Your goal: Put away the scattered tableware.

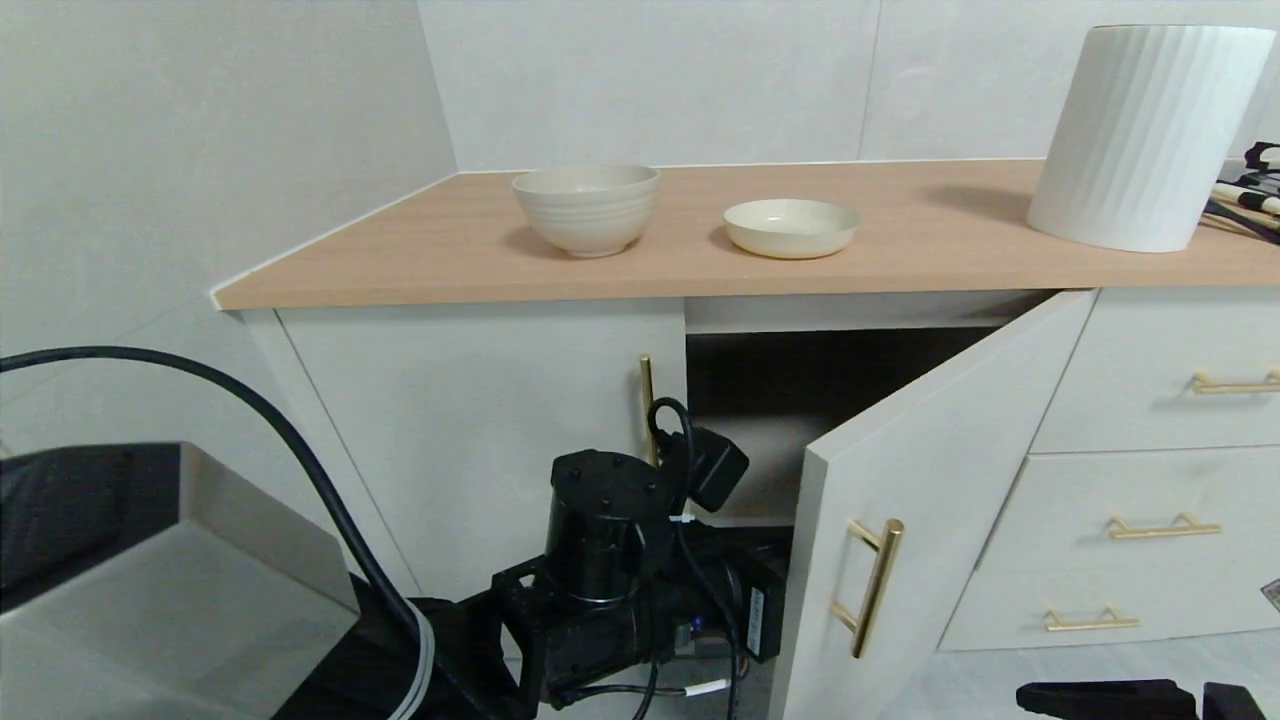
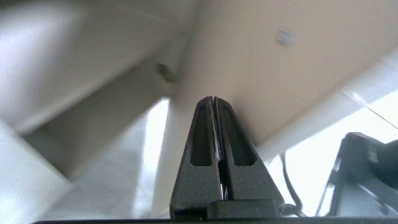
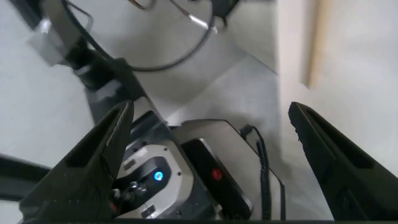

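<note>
Sitting on counter point(image 1: 930, 255): bowl point(image 1: 586, 208), shallow dish point(image 1: 791, 226); cabinet door point(image 1: 930, 470) open below

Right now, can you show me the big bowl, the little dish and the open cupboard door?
big bowl point(image 1: 586, 215), head view, on its ribbed outer side.
little dish point(image 1: 791, 218), head view, on its inside.
open cupboard door point(image 1: 930, 450), head view, on the middle of its panel.

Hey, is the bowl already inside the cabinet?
No, the bowl sits on the countertop beside the shallow dish, above the open cabinet door.
</note>
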You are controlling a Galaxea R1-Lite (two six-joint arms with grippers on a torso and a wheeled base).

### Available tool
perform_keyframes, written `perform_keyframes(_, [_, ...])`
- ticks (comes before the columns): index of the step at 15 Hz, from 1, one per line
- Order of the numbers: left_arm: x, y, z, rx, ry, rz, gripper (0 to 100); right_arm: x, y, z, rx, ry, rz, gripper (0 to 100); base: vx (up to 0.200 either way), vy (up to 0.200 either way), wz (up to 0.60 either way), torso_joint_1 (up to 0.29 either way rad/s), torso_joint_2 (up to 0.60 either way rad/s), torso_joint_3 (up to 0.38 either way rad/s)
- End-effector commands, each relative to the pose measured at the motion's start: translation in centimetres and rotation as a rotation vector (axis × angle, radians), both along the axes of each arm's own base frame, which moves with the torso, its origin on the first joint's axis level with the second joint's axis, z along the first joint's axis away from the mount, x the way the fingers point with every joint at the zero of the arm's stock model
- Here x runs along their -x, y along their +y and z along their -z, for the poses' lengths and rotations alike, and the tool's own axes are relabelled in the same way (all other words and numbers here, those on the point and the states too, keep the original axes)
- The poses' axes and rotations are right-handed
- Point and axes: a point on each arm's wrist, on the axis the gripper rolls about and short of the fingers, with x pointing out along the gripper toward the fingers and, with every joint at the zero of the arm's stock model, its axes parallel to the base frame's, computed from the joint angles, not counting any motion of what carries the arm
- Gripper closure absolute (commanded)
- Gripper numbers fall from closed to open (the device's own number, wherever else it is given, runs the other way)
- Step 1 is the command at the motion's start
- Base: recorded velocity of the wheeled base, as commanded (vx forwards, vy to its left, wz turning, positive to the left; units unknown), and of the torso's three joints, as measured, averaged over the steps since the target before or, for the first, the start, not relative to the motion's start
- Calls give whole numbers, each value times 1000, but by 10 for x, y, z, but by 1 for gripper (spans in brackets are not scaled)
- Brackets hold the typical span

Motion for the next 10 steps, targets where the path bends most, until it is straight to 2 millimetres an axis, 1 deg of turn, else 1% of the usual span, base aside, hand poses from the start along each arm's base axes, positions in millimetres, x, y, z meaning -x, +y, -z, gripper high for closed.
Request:
perform_keyframes(1, [3,-4,-1,-2,2,13,100,4,-3,-2,-19,-20,-4,0,0,0,0,0,0,0])
perform_keyframes(4, [-1,-13,0,-15,10,16,100,5,-4,-3,-22,-23,-11,0,0,0,0,0,0,0])
perform_keyframes(8, [0,-16,-1,-16,4,9,100,8,-6,-2,-23,-10,-45,0,0,0,0,0,0,0])
perform_keyframes(10, [1,-24,-6,-17,7,26,100,9,-6,-2,-27,-8,-75,0,0,0,0,0,0,0])
